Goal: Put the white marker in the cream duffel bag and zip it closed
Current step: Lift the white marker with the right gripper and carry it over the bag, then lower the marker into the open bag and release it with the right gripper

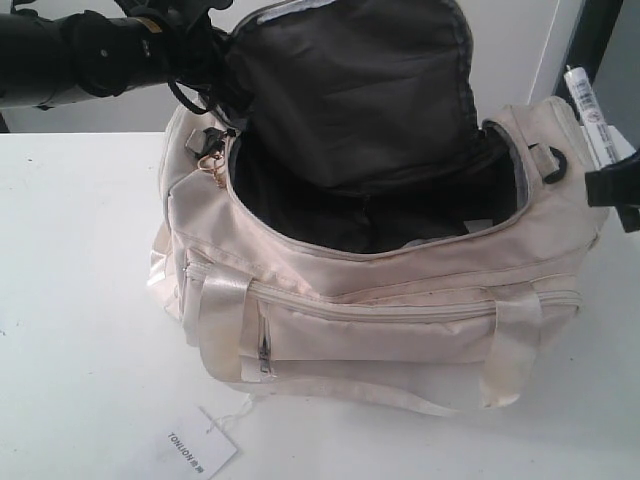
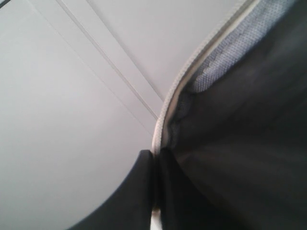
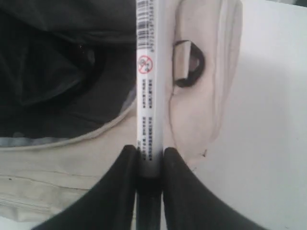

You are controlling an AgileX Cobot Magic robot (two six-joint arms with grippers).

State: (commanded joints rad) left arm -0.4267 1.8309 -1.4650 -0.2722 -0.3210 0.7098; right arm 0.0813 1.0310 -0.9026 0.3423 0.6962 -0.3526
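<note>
Holding up the lid flap [image 1: 350, 90] of the cream duffel bag [image 1: 400, 280], your left claw [image 2: 154, 167] looks pinched narrow on the flap's pale zipper edge. That grip is why the dark-lined mouth gapes wide for the drop. Over on the other side, your right claw [image 3: 149, 154] is clamped on the white marker [image 3: 147, 96], fingers [image 3: 125, 172] squeezing its lower end so the long barrel juts out free, ready to go in tip first.

Right now the marker hangs above the desk [image 1: 80, 300] at the bag's right end, near the dark ring [image 3: 189, 62] on the end panel, and it's not over the opening yet. To my eye you need to carry it inward across the rim before letting go.

Look at the marker itself: a slim, glossy white barrel with a barcode, lines of small print and a little red warning circle. I can't tell you about its dark end, which is buried between the fingers. The gold zipper pull [image 1: 211, 165] waits at the bag's left end.
</note>
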